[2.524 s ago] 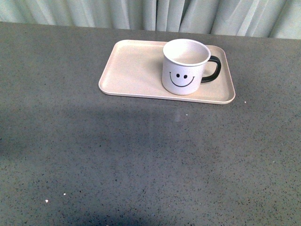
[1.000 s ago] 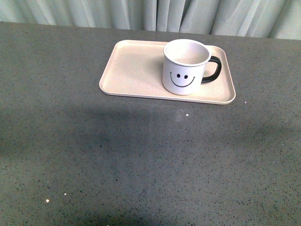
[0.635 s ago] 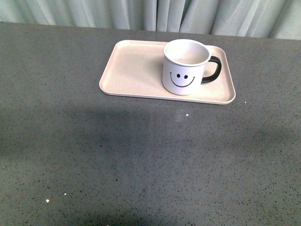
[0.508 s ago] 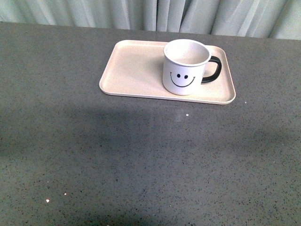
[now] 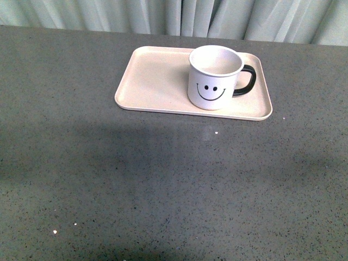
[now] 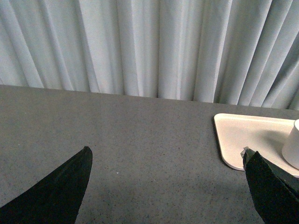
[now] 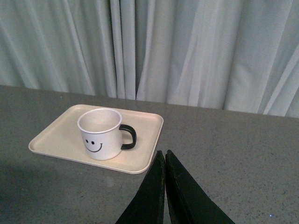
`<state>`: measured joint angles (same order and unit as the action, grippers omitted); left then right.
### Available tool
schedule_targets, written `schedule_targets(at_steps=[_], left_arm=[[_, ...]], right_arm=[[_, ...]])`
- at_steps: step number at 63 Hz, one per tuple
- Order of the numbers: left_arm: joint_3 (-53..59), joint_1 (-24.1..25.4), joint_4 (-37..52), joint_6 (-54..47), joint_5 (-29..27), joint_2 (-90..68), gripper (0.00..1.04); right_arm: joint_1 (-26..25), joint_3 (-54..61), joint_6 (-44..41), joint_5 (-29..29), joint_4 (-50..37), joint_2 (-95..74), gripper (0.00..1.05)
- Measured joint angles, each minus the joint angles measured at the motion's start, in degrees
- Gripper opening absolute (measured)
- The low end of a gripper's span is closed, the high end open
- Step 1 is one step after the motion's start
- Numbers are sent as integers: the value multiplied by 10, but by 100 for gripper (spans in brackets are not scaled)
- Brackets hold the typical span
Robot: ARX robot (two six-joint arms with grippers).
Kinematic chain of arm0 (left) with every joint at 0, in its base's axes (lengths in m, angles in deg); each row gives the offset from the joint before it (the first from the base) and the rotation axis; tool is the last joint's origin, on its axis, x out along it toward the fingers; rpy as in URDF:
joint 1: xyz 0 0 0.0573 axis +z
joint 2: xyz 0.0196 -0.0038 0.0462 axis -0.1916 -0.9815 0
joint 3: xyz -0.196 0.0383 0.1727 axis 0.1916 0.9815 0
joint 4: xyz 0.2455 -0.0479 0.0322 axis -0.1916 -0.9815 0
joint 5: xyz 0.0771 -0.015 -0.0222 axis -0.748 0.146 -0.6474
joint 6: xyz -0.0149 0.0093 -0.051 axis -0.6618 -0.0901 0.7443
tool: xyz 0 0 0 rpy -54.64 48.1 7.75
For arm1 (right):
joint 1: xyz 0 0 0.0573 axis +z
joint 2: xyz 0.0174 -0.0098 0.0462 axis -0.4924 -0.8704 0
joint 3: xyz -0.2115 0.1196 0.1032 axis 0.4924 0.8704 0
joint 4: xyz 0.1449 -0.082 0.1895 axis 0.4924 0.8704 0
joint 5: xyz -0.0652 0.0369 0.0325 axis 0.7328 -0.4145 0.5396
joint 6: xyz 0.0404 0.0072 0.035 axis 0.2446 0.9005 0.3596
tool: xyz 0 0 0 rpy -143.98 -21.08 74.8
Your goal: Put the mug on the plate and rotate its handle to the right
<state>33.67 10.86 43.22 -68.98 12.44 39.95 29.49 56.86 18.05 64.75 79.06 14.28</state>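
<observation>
The white mug [image 5: 213,79] with a black smiley face stands upright on the right part of the pale pink-beige plate [image 5: 152,81]. Its black handle [image 5: 246,80] points to the right. Neither arm shows in the front view. In the right wrist view the mug [image 7: 99,134], its handle [image 7: 129,137] and the plate [image 7: 53,135] lie beyond my right gripper [image 7: 164,153], which is shut and empty, apart from the plate's corner. In the left wrist view my left gripper [image 6: 168,156] is open and empty over bare table, with the plate's corner [image 6: 243,137] and the mug's edge [image 6: 292,149] to one side.
The grey speckled tabletop [image 5: 174,185] spreads all round the plate. Pale pleated curtains [image 5: 179,16] hang behind the table's far edge. A few white specks [image 5: 54,232] lie near the front.
</observation>
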Motion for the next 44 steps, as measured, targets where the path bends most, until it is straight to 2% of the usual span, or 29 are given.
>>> schedule_targets(at_steps=[5,18,20,44], left_arm=[[0,0,0,0,0,0,95],[0,0,0,0,0,0,95],[0,0,0,0,0,0,95],[0,0,0,0,0,0,95]], right_arm=[[0,0,0,0,76,59,2],[0,0,0,0,85,83,2],[0,0,0,0,85,83,5],[0,0,0,0,86,84,77]])
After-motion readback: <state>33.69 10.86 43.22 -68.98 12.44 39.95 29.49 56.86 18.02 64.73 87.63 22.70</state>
